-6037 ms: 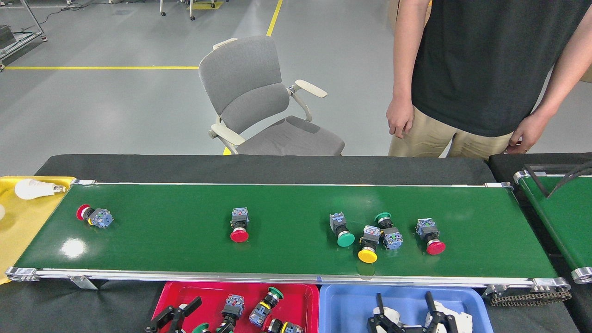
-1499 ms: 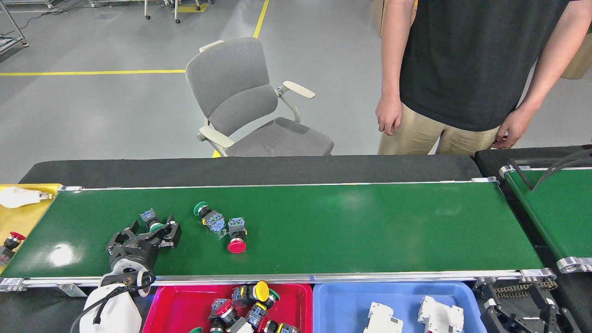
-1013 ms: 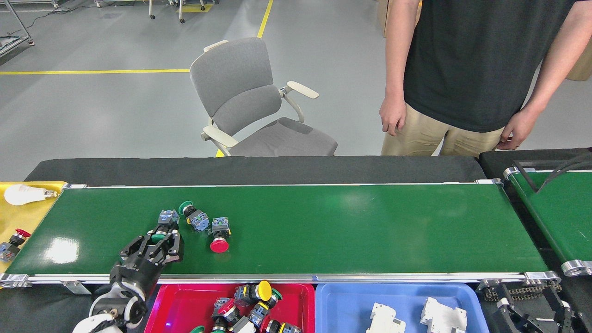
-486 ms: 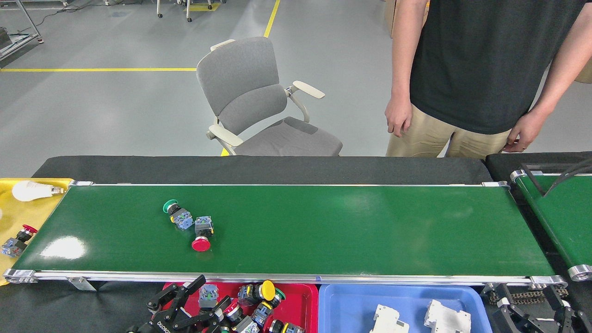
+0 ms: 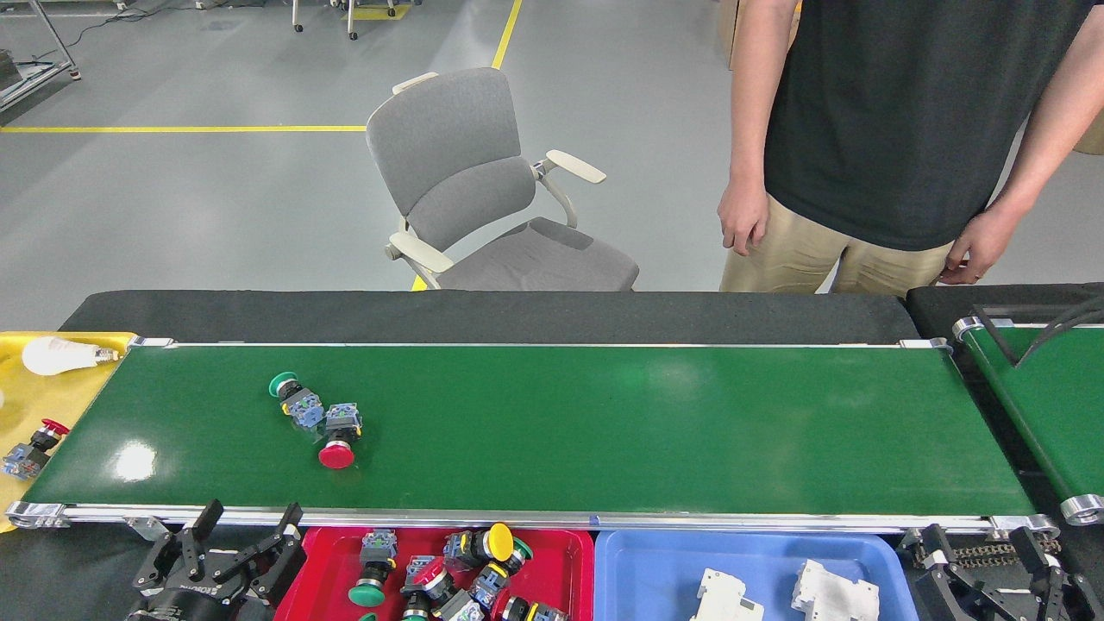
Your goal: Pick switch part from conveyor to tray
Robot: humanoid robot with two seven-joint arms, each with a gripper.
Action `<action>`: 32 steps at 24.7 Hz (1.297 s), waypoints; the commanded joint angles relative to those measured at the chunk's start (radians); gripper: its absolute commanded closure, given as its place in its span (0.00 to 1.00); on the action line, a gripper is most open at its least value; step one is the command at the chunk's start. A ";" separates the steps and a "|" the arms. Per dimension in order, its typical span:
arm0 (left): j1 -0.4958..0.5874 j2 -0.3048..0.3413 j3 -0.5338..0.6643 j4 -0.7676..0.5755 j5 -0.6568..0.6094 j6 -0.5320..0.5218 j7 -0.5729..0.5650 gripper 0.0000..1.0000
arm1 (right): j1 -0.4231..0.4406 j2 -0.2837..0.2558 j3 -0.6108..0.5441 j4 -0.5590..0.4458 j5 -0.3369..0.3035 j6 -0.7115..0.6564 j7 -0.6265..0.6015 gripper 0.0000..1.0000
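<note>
Waiting on the conveyor [image 5: 604, 431]: two switch parts left, a green-cap switch [image 5: 293, 398] and a red-cap switch [image 5: 338, 434], touching each other toward the left end, lying on their sides, so caps and blue contact blocks both look grabbable. My left claw [image 5: 244, 536] hangs over the black surface [image 5: 78, 569] just beside the red tray [image 5: 565, 556], jaws apart, holding nothing. My right claw [image 5: 992, 561] sits low at the right corner, fingers spread, empty too. Red tray holds a pile of switches, one green-capped switch [image 5: 373, 569] nearest the left claw. Blue tray [image 5: 647, 569] holds two white breaker-like parts [image 5: 776, 591]. Yellow bin [image 5: 34, 405] past the belt end has a bulb [image 5: 56, 354] and one red switch [image 5: 30, 448].
</note>
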 commanded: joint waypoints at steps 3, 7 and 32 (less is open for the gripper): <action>-0.103 -0.003 -0.021 0.067 -0.121 0.015 0.008 0.00 | -0.018 -0.004 0.000 -0.017 -0.001 -0.004 -0.006 0.00; -0.208 0.000 -0.024 0.196 -0.129 0.016 0.005 0.00 | -0.020 -0.007 0.003 -0.015 0.002 -0.010 -0.006 0.00; -0.131 -0.001 -0.073 0.139 -0.068 -0.229 0.097 0.87 | -0.041 0.010 0.037 -0.020 0.004 -0.032 0.000 0.00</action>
